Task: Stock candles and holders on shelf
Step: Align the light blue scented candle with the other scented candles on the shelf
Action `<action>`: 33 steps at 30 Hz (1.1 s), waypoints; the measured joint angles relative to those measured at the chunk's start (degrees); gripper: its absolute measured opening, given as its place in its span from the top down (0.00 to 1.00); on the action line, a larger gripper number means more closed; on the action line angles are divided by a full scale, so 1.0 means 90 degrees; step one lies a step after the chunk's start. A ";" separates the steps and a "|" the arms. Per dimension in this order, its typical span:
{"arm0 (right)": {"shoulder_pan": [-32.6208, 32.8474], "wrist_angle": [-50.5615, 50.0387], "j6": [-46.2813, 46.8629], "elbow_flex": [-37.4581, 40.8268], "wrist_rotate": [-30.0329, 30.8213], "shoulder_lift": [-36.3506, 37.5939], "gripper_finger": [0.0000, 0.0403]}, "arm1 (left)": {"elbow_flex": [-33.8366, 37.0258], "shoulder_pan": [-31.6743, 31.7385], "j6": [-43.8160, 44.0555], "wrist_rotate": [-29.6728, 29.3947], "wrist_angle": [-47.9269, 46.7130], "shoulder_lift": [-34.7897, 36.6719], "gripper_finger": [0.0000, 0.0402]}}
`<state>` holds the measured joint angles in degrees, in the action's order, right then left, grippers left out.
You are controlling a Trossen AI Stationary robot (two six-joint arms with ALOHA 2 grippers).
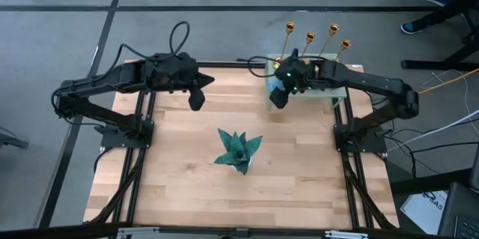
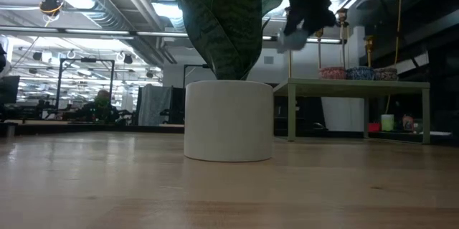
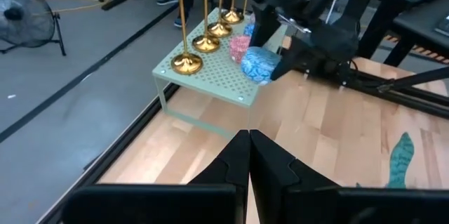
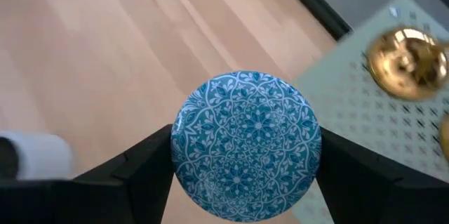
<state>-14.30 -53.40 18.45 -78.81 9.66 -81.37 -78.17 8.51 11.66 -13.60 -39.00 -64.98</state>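
My right gripper [image 1: 278, 98] is shut on a blue patterned candle [image 4: 245, 147], in the air just off the near left corner of the pale green shelf [image 3: 210, 69]. The candle also shows in the low view [image 2: 292, 39], above the shelf's top. Several gold holders [image 3: 187, 61] stand on their bases along the shelf's far side. A pink candle [image 3: 240, 45] and another blue candle [image 3: 249, 29] lie flat on the shelf top. My left gripper [image 3: 249, 155] is shut and empty, above the table's far left part [image 1: 196, 101]. My right gripper pinches the blue candle by opposite points of its round rim [image 4: 184, 155] between its two fingers [image 4: 137, 171]. The fingers come from above, slanting down. The candle's flat patterned face is turned toward the wrist camera. It is lifted clear of table and shelf.
A teal spiky plant ornament [image 1: 238, 150] in a white pot [image 2: 228, 120] stands at the table's middle. Bare wooden tabletop [image 1: 179, 186] lies around it. The shelf stands at the far right corner, partly under my right arm.
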 joint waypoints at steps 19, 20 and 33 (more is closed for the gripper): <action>-0.1358 -0.0283 -0.0598 0.0010 -0.0128 -0.0587 0.25 | 0.0000 0.0000 0.0017 -0.0030 -0.0367 -0.0001 0.99; -0.1375 -0.0239 -0.0578 0.0047 -0.0159 -0.0587 0.25 | 0.0000 0.0000 0.0017 -0.0030 -0.0368 -0.0001 0.99; -0.1382 0.0253 -0.0383 0.0889 -0.0381 -0.0541 0.24 | 0.0000 0.0000 0.0017 -0.0034 -0.0366 -0.0004 0.99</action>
<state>-26.74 -51.12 15.00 -70.80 6.23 -86.24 -78.17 8.51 11.81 -13.90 -42.29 -65.01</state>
